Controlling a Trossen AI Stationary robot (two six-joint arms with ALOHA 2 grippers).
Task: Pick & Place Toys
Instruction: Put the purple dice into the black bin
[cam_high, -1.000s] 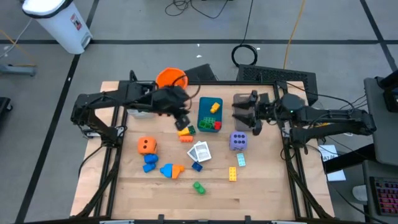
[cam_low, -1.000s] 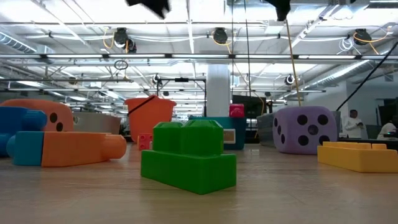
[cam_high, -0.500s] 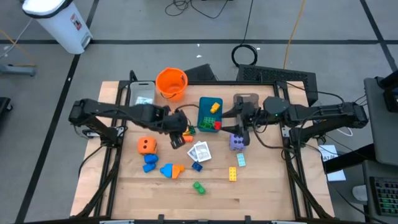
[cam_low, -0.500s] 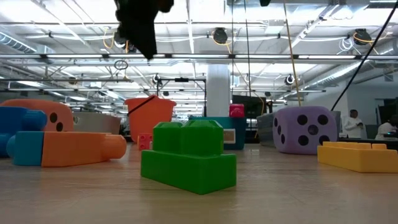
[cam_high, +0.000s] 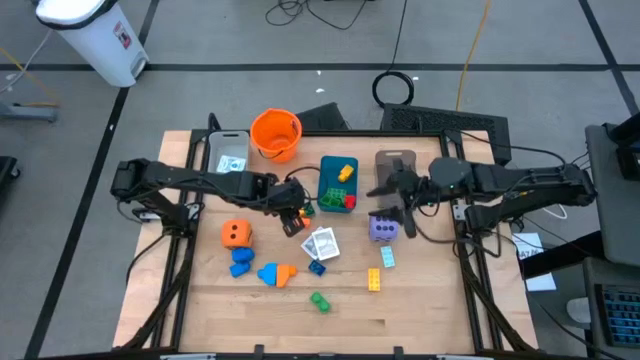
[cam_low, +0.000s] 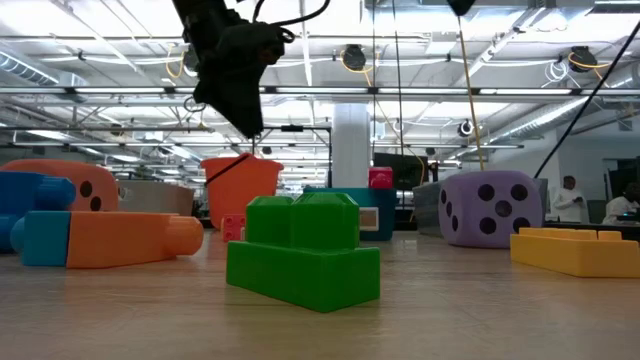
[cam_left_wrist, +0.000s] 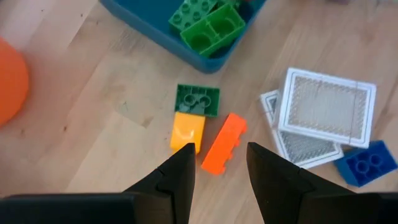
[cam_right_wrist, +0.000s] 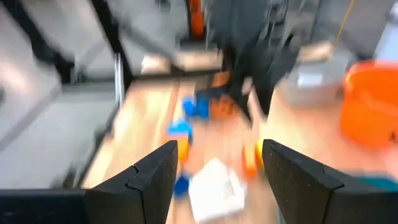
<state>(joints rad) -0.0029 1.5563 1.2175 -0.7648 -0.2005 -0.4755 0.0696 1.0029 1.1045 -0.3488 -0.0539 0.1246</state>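
The left gripper (cam_left_wrist: 217, 167) hangs above the small cluster beside the teal tray (cam_left_wrist: 163, 31), fingers spread and empty, with the orange brick (cam_left_wrist: 224, 144) lined up in the gap between them. To take it cleanly, I'd say it should drop straight down and turn so the pads close across the brick's narrow width, since the yellow brick (cam_left_wrist: 188, 132) lies just beside it and the green brick (cam_left_wrist: 197, 100) touches that one.

The right gripper (cam_high: 400, 212) hovers near the purple die (cam_high: 382, 229), jaws parted and nothing between them; its own camera is too smeared to say more. It would do best to keep off.

The white cards (cam_left_wrist: 326, 111) lie close, so a tidy, narrow descent matters.
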